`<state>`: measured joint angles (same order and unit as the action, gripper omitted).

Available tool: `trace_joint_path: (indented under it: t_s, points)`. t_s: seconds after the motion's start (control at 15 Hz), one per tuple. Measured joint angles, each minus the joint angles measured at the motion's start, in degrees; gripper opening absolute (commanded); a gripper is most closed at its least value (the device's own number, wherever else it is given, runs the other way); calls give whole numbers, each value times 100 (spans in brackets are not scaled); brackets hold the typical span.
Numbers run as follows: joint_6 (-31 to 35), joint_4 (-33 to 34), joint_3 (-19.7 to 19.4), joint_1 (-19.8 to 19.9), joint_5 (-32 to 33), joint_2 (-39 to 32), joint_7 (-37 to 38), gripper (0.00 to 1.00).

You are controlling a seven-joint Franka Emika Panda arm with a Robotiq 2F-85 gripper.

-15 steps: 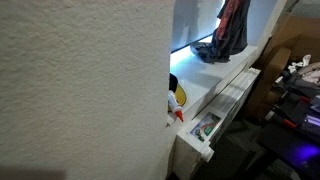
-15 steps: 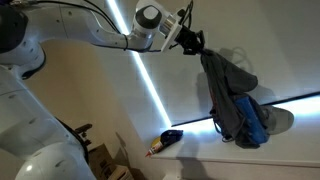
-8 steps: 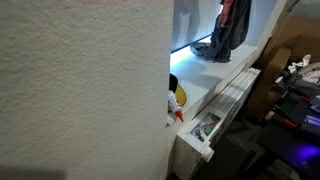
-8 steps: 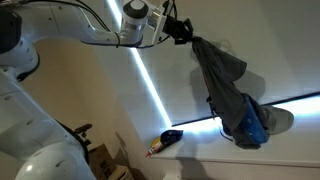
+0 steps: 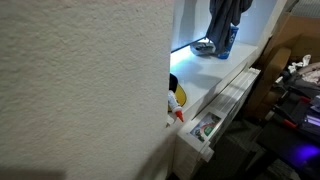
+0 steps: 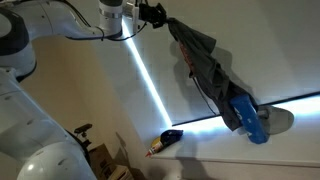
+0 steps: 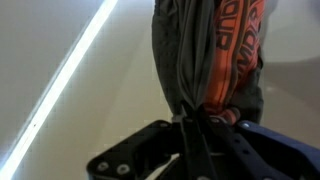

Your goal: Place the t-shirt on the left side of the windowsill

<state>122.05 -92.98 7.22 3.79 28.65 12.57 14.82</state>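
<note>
The t-shirt [image 6: 205, 70] is a dark grey garment with red parts. It hangs stretched from my gripper [image 6: 158, 16], which is shut on its top. Its lower end [image 6: 252, 120] still trails near the white windowsill [image 6: 200, 150]. In an exterior view the shirt [image 5: 226, 22] hangs over the far part of the sill [image 5: 215, 80]. In the wrist view the gripper [image 7: 193, 125] pinches the bunched grey and red cloth [image 7: 205, 50] between its jaws.
A small dark and yellow object [image 6: 166, 140] lies on the sill; it shows as a cap-like thing beside a white, red-tipped bottle near the wall edge. A large white wall [image 5: 80, 90] blocks much of that view. A radiator [image 5: 207, 128] and clutter [image 5: 295, 90] stand below.
My gripper has moved up and to the left with the t-shirt, pulling it out long and lifting most of it off the sill.
</note>
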Motion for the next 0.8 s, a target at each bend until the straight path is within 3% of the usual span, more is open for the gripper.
trace_joint_path:
  t_s: [0.4, 0.6, 0.8]
  points:
    - [-971, 1329, 825, -455, 931, -427, 663, 1]
    - [-984, 1705, 926, -833, 1040, -917, 560, 1]
    - [-463, 1793, 990, -1002, 1001, -1339, 438, 1]
